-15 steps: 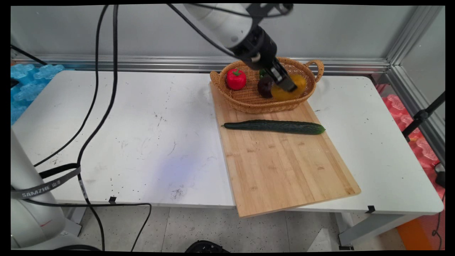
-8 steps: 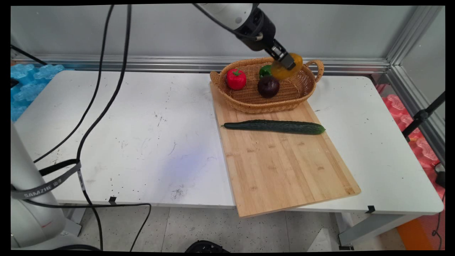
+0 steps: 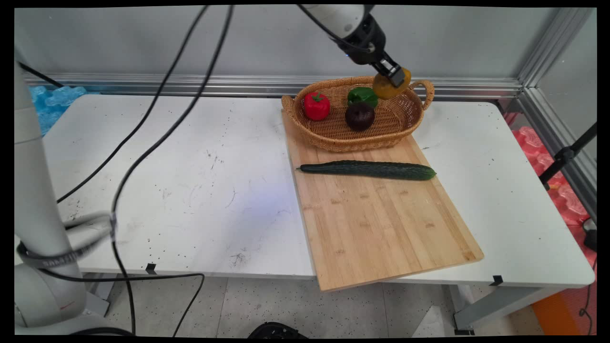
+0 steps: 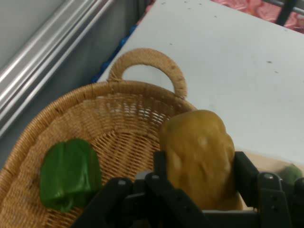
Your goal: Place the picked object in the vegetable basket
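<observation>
Gripper: the black two-finger gripper (image 3: 393, 77) is closed on a lumpy yellow-orange pepper (image 3: 387, 87), one finger on each flank, carried in the air above the far right end of the oval woven wicker basket (image 3: 333, 138).
Hold: in the hand view the fingers (image 4: 161, 173) pinch the yellow-orange pepper (image 4: 199, 156) near its lower half; how deep the pads sit cannot be told for sure.
Slip risk: the skin looks smooth and rounded, so a jolt could let it roll out and fall back among the basket's contents or onto the white table (image 3: 190, 166).
Snag risk: the looped wicker handle (image 3: 425, 90) sits just beside and below the load; a low sideways sweep could catch it and drag the basket.
In the basket: a red pepper (image 3: 316, 105), a green pepper (image 3: 362, 95) and a dark purple round fruit (image 3: 360, 116), all apart from the gripper.
Board: the bamboo cutting board (image 3: 381, 224) carries a long dark-green cucumber (image 3: 367, 169) lying across it; the near part is bare.
Edges: the wall rail lies close behind, the table's right rim lies well apart.
</observation>
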`<state>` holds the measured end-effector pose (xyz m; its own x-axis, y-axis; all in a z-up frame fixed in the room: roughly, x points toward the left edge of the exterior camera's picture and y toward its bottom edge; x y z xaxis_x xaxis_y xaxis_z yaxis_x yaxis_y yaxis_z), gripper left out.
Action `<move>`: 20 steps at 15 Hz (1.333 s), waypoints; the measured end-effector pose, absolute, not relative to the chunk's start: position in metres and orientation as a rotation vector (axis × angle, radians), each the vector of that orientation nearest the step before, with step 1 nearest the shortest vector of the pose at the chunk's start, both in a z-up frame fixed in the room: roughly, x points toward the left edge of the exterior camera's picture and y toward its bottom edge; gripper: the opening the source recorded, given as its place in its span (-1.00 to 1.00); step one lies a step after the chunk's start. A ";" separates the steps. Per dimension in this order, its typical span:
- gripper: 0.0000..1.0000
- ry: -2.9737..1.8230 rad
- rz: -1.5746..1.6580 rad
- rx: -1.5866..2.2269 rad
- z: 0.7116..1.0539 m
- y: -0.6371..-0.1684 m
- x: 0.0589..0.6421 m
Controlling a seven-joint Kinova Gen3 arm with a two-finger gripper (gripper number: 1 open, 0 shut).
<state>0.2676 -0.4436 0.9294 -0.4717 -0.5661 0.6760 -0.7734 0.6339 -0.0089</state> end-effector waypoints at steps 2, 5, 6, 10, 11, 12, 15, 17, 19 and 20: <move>-1.00 -2.217 0.424 1.055 0.923 -0.456 0.261; -1.00 -2.236 0.433 1.082 0.907 -0.480 0.250; -1.00 -2.245 0.432 1.090 0.901 -0.488 0.246; -1.00 -2.281 0.420 1.111 0.877 -0.515 0.233; -1.00 -2.289 0.415 1.116 0.872 -0.520 0.230; -1.00 -2.298 0.409 1.122 0.866 -0.526 0.227; -1.00 -2.321 0.390 1.140 0.849 -0.540 0.221; -1.00 -2.332 0.378 1.149 0.840 -0.547 0.218; -1.00 -2.338 0.372 1.154 0.835 -0.551 0.216; -1.00 -2.342 0.369 1.157 0.831 -0.554 0.215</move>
